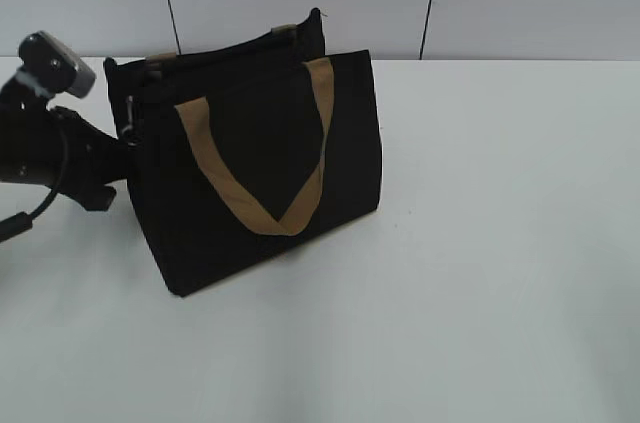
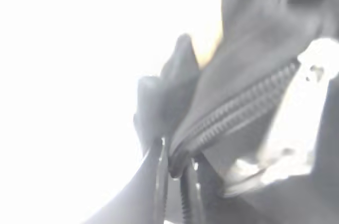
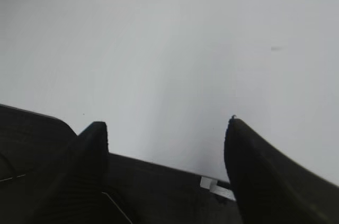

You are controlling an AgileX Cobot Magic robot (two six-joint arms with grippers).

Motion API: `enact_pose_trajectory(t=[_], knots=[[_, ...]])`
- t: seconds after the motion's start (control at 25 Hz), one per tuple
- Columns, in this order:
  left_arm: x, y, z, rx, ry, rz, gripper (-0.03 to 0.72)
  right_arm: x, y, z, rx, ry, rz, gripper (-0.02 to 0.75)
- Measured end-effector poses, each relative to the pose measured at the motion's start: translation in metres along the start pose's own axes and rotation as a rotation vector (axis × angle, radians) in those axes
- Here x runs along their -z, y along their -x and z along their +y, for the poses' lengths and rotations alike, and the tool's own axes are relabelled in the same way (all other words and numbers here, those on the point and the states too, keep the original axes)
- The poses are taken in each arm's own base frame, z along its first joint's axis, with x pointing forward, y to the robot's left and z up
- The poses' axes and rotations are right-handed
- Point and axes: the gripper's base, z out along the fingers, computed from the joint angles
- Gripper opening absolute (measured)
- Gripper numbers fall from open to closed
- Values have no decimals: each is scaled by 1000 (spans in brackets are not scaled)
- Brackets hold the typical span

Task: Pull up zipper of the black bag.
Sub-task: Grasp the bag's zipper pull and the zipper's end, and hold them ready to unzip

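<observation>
1. Blurred and close in the left wrist view, the left gripper [image 2: 177,179] has its two fingers nearly together on the end of the zipper [image 2: 238,110], pinching the fabric there.
2. From that pinch the zipper teeth run up and to the right, looking closed along the stretch in view; a pale, silvery shape beside them is too blurred to name.
3. Seen from the exterior view, the left gripper [image 1: 128,133] meets the bag [image 1: 260,168] at its upper left corner, with the arm's dark body to the left of it.
4. The bag lies flat on the white table [image 1: 500,243], its front face up, and a tan handle [image 1: 262,205] runs down that face in a V.
5. A second tan handle [image 1: 290,31] just shows at the back top edge.
6. Well apart from all this, the right gripper [image 3: 167,144] hangs with its fingers spread wide over bare table, holding nothing.
</observation>
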Motion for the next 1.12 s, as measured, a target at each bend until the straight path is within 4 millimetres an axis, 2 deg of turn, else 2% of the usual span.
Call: enact_pose_trajectory(t=[0.12, 0.24, 0.4, 0.68, 0.76, 1.12], knots=[[18, 14, 3, 28, 75, -28, 26, 13, 21, -2, 13, -6, -34, 467], [39, 30, 3, 39, 124, -69, 26, 16, 45, -7, 11, 0, -23, 414], [63, 44, -3, 1, 140, -96, 25, 8, 76, -10, 20, 52, 15, 396], [97, 58, -19, -68, 121, -110, 25, -20, 120, -6, 47, 257, 43, 396], [102, 60, -21, -73, 121, -124, 25, -34, 137, -7, 46, 306, 64, 396], [111, 65, -24, -54, 125, -148, 25, -65, 217, -12, 55, 456, -12, 391]])
